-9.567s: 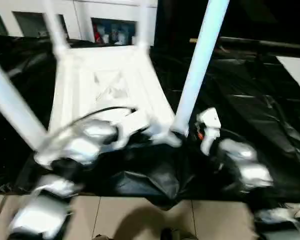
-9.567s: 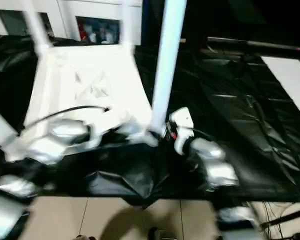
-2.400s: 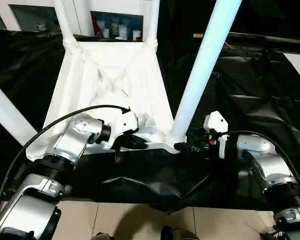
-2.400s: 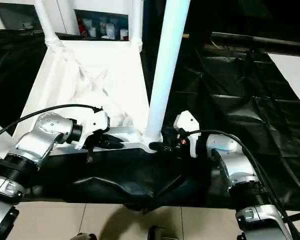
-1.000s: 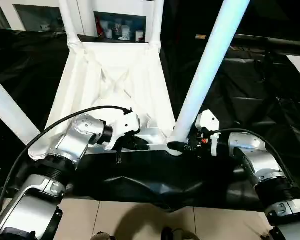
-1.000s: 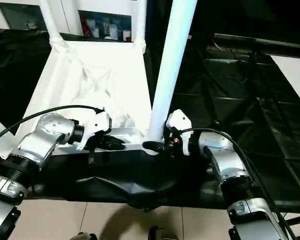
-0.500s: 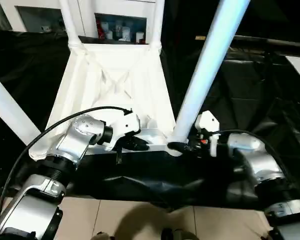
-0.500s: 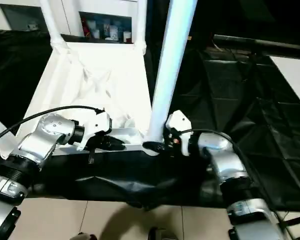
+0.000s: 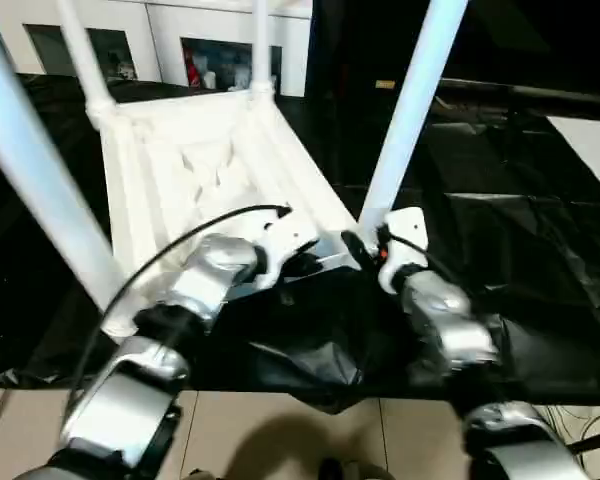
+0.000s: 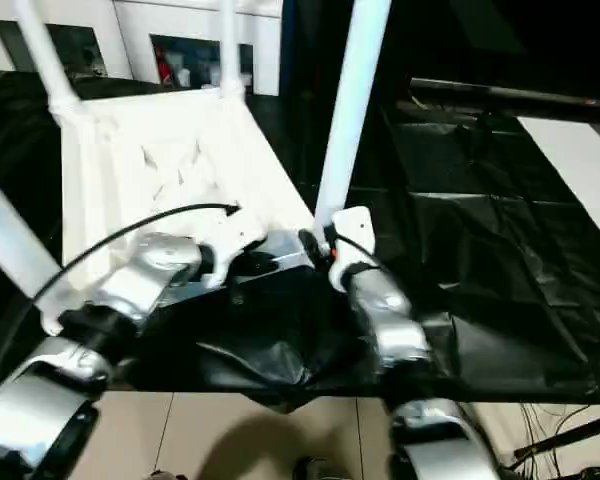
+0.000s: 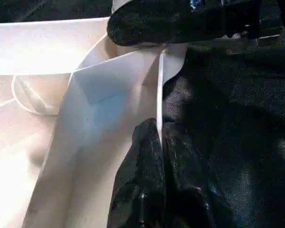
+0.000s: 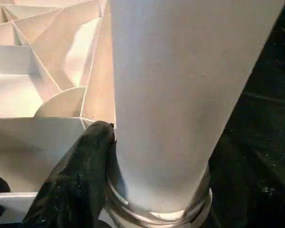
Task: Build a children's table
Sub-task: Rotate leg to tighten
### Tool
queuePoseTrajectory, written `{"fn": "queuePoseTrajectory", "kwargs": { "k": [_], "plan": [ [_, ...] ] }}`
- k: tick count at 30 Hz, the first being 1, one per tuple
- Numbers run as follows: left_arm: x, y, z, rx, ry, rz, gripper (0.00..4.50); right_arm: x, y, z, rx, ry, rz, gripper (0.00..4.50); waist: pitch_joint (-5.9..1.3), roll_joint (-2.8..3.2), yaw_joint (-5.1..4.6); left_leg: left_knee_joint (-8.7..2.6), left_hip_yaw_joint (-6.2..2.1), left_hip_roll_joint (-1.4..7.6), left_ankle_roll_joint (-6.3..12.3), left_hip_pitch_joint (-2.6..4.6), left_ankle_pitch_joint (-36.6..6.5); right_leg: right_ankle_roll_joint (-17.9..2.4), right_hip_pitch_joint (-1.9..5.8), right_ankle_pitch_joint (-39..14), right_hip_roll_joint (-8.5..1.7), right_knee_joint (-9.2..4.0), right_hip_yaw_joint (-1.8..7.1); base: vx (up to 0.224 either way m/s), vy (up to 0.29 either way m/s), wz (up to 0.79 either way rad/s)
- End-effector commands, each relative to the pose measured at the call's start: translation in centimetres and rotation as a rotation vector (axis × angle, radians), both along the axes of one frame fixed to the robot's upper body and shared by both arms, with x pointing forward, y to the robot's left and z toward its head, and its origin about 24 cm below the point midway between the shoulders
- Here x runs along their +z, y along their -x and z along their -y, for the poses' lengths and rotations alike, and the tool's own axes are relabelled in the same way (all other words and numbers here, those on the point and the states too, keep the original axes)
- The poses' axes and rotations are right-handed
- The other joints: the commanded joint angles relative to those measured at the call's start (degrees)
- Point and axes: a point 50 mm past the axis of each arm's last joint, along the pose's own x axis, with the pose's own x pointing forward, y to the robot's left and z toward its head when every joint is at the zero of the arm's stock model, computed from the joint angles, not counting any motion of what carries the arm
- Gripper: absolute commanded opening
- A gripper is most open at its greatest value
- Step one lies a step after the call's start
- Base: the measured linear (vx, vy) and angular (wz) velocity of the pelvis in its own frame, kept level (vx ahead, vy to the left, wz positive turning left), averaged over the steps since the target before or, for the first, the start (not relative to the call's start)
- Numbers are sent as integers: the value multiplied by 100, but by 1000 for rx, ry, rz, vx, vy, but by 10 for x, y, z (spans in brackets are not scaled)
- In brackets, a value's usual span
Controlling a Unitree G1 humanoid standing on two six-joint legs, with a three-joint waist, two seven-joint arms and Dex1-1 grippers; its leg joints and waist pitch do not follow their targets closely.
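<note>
The children's table (image 9: pixel 200 170) lies upside down on a black sheet, ribbed underside up, with several white legs standing in its corner sockets. My left gripper (image 9: pixel 315 265) is shut on the thin near rim (image 11: pixel 160 85) of the top, its fingers (image 11: pixel 145 156) pinching that wall. My right gripper (image 9: pixel 365 245) is at the base of the near right leg (image 9: pixel 410 110), just above its socket. One black finger (image 12: pixel 85 171) presses the leg's (image 12: pixel 180 95) side; the other is hidden behind the leg.
A crumpled black sheet (image 9: pixel 500 230) covers the ground around the table. White cabinets with an open shelf (image 9: pixel 215 65) stand behind. A dark bar (image 9: pixel 520 92) and a white panel (image 9: pixel 592 150) lie at the right. Tiled floor (image 9: pixel 280 435) lies in front of me.
The whole picture has swung and tilted, so the table's near edge now runs slantwise. Both grippers keep the same holds. My right forearm now reaches in from below rather than from the right.
</note>
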Motion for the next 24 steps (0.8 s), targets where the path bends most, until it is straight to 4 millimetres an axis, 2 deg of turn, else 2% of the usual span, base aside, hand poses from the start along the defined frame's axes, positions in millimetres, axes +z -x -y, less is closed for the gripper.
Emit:
{"fn": "queuePoseTrajectory", "kwargs": {
  "k": [1,2,4,5,7,8,10,11,12,14,15,16,17,18,19,21,22,24],
  "plan": [
    [-20,8,8,-4,-55,-59,0,-8,14,-40,242,-30,-27,295,-251,22,-33,-447,-59,69,248,-3,-2036,-404,209,-3152,-291,-540,157,0,0,0],
    [-20,8,6,-4,-57,-57,0,-4,16,-42,269,-53,1,328,-254,22,-30,-450,-60,73,264,-6,-2014,-432,219,-3083,-297,-531,159,0,0,0],
    [-19,9,4,-23,-56,-51,0,2,16,-40,289,-60,41,331,-254,24,-23,-446,-40,78,329,4,-1956,-539,202,-2884,-305,-526,189,0,0,0],
    [-18,9,2,-38,-55,-53,0,4,15,-37,296,-55,53,338,-247,10,-28,-460,-41,86,362,-17,-1929,-598,219,-2839,-310,-504,196,0,0,0],
    [-16,12,-1,-97,-40,-53,0,9,12,-27,306,-61,62,368,-231,-6,-47,-468,-50,76,392,-47,-1935,-553,239,-3035,-321,-523,184,0,0,0],
    [-16,13,-3,-111,-35,-63,0,11,12,-21,332,-64,62,374,-235,-4,-48,-466,-53,77,402,-39,-1935,-546,248,-3097,-332,-529,184,0,0,0],
    [-13,17,-5,-186,-21,-52,0,15,12,-11,397,-58,63,377,-262,-3,-50,-454,-46,85,462,-60,-1738,-607,268,-2899,-338,-507,206,0,0,0],
    [-12,20,-8,-213,-13,-72,0,17,14,-5,463,-56,49,388,-262,16,-36,-445,-20,105,556,-49,-1547,-773,264,-2520,-332,-471,229,0,0,0],
    [-11,25,-11,-271,3,-94,0,18,18,4,548,-51,23,404,-268,14,-39,-436,-8,115,570,-38,-1500,-847,252,-2392,-323,-454,234,0,0,0],
    [-8,38,-21,-414,12,-131,0,18,28,24,709,24,-40,419,-279,16,-18,-427,-6,136,666,-45,-1383,-1044,298,-2083,-321,-400,240,31,-10,3],
    [-8,38,-21,-414,12,-131,0,18,28,24,709,24,-40,419,-287,25,-2,-405,23,145,733,-38,-1242,-1163,277,-1776,-313,-368,256,62,-20,6],
    [-6,43,-27,-473,18,-148,0,17,34,38,785,91,-73,419,-284,37,7,-395,44,151,749,-14,-1210,-1222,237,-1666,-318,-371,272,88,-24,10],
    [-6,44,-29,-473,19,-150,0,17,36,41,803,104,-82,419,-312,36,43,-358,64,150,780,1,-1033,-1388,256,-1256,-303,-295,284,101,-16,12],
    [-5,44,-32,-470,16,-154,0,17,38,46,833,119,-98,419,-338,41,88,-341,83,154,858,10,-722,-1576,265,-629,-288,-199,294,101,-16,12],
    [-5,45,-33,-471,15,-155,0,17,39,47,838,121,-101,419,-361,34,105,-314,87,142,976,-15,-400,-1717,306,-39,-276,-104,291,82,0,5],
    [-3,48,-40,-488,16,-177,0,16,43,53,891,140,-132,419,-353,27,130,-299,88,138,1121,-36,-101,-1787,335,354,-290,-61,289,0,0,0],
    [-3,49,-41,-491,18,-179,0,16,44,53,902,144,-139,419,-359,29,143,-292,90,145,1163,-32,-57,-1795,347,380,-294,-48,285,0,0,0],
    [-2,50,-43,-487,25,-174,0,15,44,53,912,155,-144,419,-338,35,167,-295,109,154,1131,-25,-163,-1747,337,91,-296,-79,276,0,0,0]
  ]
}}
